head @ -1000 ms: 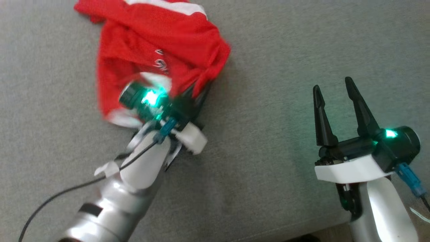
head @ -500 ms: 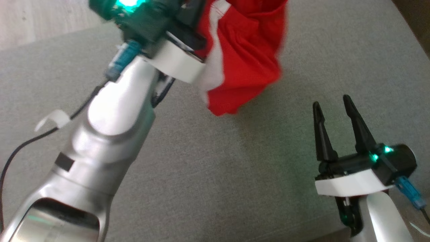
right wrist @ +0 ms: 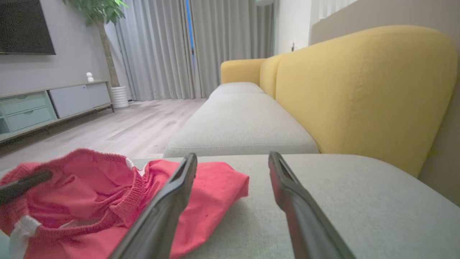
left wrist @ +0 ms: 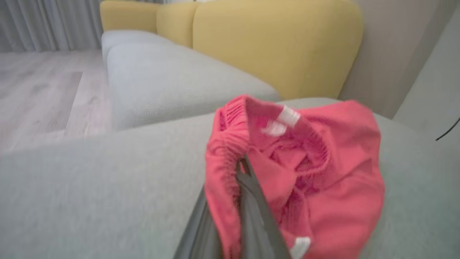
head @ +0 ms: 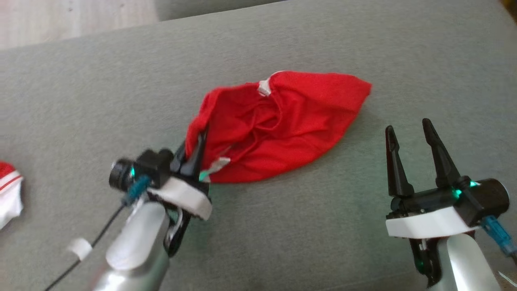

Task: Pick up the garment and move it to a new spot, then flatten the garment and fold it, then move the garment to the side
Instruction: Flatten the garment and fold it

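The garment [head: 291, 125] is a bright red bunched heap lying in the middle of the grey sofa cushion [head: 282, 234], a small white label [head: 264, 87] at its far edge. My left gripper [head: 197, 142] is shut on the garment's gathered near-left rim. In the left wrist view its dark fingers [left wrist: 248, 201] pinch that rim, with the garment [left wrist: 323, 201] spreading to the right. My right gripper [head: 408, 126] stands open at the lower right, a short way from the cloth. From the right wrist, the garment [right wrist: 90, 190] lies left of the empty gap of the right gripper [right wrist: 233, 156].
A small white and red bunched piece [head: 9, 194] lies at the cushion's left edge. Wooden floor [head: 72, 16] runs beyond the far edge. A second grey seat [right wrist: 237, 129] and yellow backrests [right wrist: 359, 90] stand ahead. Bare cushion surrounds the garment.
My left arm swung the garment up and then set it down in the middle of the cushion, still gripping it. The head view shifted. My right gripper stayed open.
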Robot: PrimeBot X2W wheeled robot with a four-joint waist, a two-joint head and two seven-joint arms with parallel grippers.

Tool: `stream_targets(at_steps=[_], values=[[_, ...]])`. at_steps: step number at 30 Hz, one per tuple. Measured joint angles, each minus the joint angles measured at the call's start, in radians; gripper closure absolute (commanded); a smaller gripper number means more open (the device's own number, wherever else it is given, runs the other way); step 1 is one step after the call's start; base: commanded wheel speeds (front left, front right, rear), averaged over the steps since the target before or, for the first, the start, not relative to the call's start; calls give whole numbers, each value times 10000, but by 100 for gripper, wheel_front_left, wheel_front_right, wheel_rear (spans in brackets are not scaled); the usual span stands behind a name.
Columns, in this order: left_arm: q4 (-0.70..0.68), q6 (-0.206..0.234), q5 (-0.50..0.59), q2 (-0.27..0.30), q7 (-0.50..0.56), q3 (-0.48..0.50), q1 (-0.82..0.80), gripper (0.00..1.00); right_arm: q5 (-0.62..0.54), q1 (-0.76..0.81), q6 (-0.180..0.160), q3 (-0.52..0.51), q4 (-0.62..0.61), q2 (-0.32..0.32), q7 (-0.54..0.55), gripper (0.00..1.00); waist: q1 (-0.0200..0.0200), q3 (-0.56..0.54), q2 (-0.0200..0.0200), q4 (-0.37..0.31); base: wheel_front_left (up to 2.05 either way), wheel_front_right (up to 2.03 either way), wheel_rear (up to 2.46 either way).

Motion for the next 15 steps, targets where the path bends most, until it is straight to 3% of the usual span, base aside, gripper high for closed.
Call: stream_targets(at_steps=[1, 2, 3, 15], values=[[117, 31, -35, -25, -4, -19, 177, 78, -48, 0, 0, -10, 4, 0, 0, 0, 0, 20, 0, 100, 0, 0, 0], [230, 73, -46, -73, -6, -27, 273, 23, -109, 0, 0, -19, 6, 0, 0, 0, 0, 41, 0, 199, 0, 0, 0], [309, 94, -46, -115, -8, -23, 324, 0, -161, 0, 0, -8, 10, 0, 0, 0, 0, 59, 0, 299, 0, 0, 0], [-339, 606, 161, -556, -123, -46, 304, 0, -378, -23, 0, -52, 12, 2, 0, 0, 1, 231, 0, 1092, 0, 0, 0]])
